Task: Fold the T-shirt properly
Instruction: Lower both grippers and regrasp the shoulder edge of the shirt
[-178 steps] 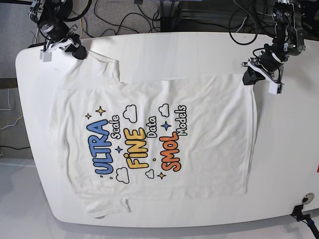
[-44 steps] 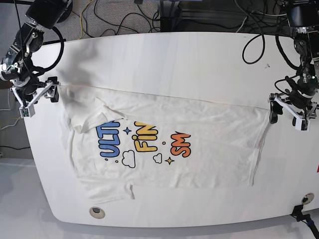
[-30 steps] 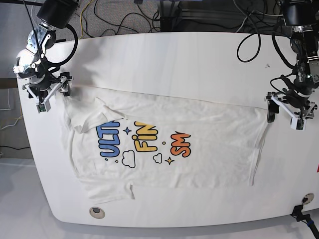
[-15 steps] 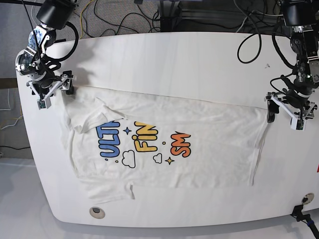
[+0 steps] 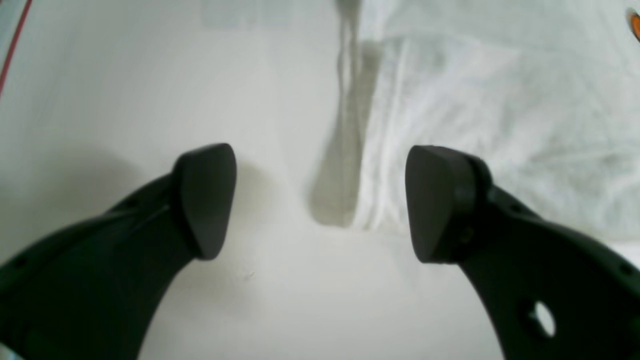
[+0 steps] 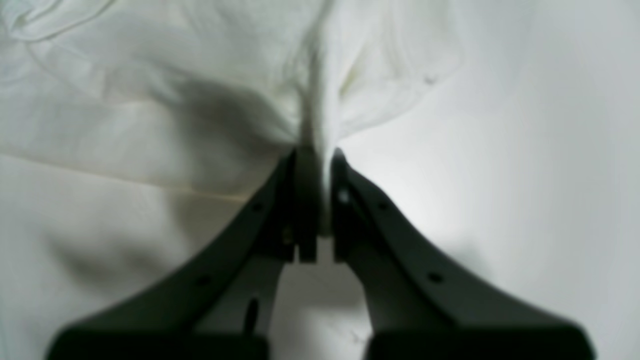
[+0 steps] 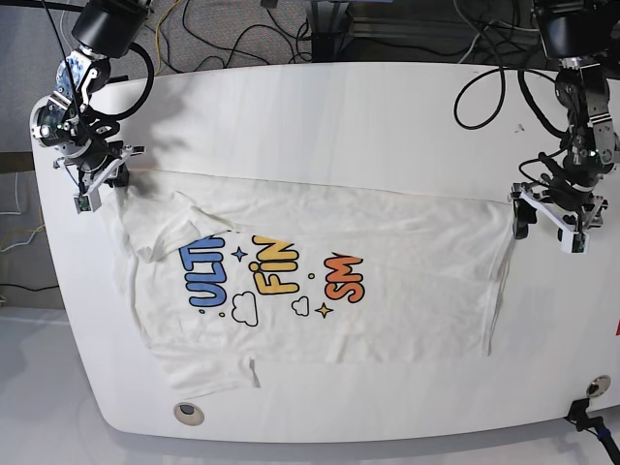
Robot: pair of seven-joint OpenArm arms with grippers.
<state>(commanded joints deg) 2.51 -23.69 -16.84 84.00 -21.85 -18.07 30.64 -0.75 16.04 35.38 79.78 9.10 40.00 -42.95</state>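
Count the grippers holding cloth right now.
1. The right gripper is shut on the T-shirt corner. The left gripper is open beside the shirt's edge, gripping nothing.

White T-shirt (image 7: 407, 262), blue/yellow/orange print.

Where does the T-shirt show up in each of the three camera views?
Base: the T-shirt lies across the middle of the table, print up, top half folded over.
Left wrist: its corner fills the upper right, ahead of the open left gripper, untouched.
Right wrist: it fills the upper left, a bunched edge pinched in the right gripper.
Shared landmark: the white tabletop beside the cloth edge.
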